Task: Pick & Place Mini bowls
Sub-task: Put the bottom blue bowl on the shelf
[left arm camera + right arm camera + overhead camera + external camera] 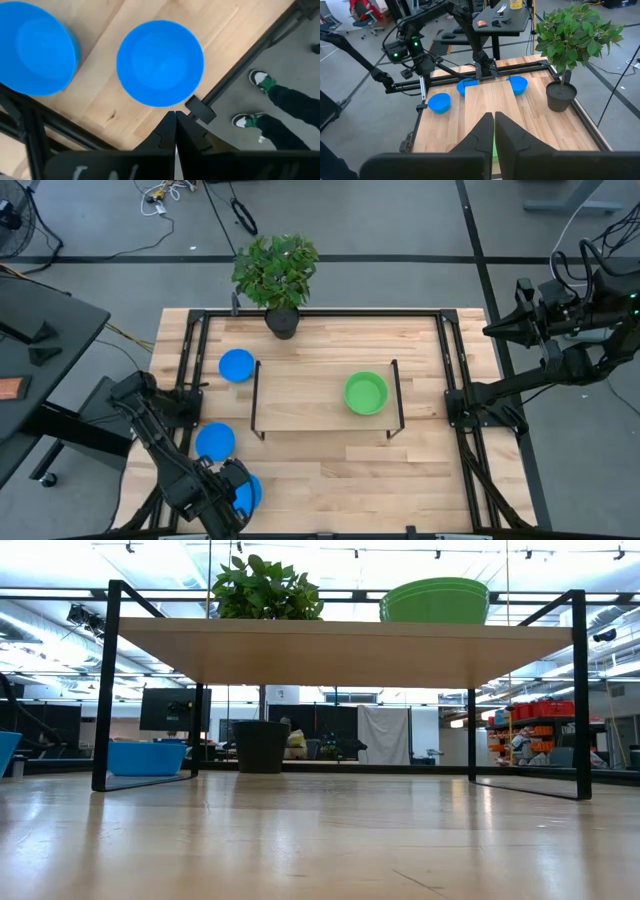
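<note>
Pale wood-plank bench fills the foreground, its boards running left to right, framed by black metal rails. At its middle stands a small wooden riser shelf on thin black legs. Beyond the bench: grey floor with dark seams and loose cables, a dark desk to the left; across the room at bench height, monitors, shelving with orange bins and ceiling strip lights.

Bright green round plastic mini bowl sits upright, mouth up, on the right part of the riser shelf. Three bright blue round plastic mini bowls, all upright and mouth up on the left side of the bench:
- far blue bowl, just left of the shelf's far-left leg;
- middle blue bowl, nearer the front;
- front blue bowl, at the front-left edge, partly under the left arm.
Being round, none has a long axis. Smooth, glossy, unmarked.

Leafy green plant in a dark pot stands at the far edge, centre.

Left claw: fingers pressed together, holding nothing, over the front-left of the bench near the front blue bowl's rim. Right claw: fingers together, empty, parked off the right side.

A person's dark trousers and white-green shoes show on the floor beside the bench.
</note>
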`<action>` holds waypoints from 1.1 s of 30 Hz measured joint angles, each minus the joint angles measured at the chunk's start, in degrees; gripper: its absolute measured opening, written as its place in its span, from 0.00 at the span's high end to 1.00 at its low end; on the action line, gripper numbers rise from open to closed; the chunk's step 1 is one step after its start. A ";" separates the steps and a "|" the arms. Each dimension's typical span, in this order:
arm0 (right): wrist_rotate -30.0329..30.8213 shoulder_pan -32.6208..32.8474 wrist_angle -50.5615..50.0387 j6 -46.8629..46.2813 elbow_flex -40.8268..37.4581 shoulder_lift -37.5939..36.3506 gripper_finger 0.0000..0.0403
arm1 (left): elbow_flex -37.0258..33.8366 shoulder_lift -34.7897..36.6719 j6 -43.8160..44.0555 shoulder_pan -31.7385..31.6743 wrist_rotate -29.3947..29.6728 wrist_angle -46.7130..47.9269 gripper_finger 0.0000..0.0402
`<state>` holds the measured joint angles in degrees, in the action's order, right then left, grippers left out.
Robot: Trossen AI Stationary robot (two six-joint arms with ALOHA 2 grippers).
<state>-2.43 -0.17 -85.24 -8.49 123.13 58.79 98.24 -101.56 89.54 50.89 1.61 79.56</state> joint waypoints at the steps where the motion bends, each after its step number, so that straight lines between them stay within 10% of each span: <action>1: 0.00 0.00 -0.01 0.00 0.00 0.00 0.95 | -1.34 0.50 0.49 0.00 -0.01 -1.03 0.98; 33: -0.01 0.00 0.00 0.00 0.00 0.00 0.95 | -29.42 7.61 15.77 -0.26 -6.39 -21.87 0.91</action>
<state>-2.44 -0.17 -85.25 -8.49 123.13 58.79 68.82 -93.95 105.31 50.63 -4.78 57.69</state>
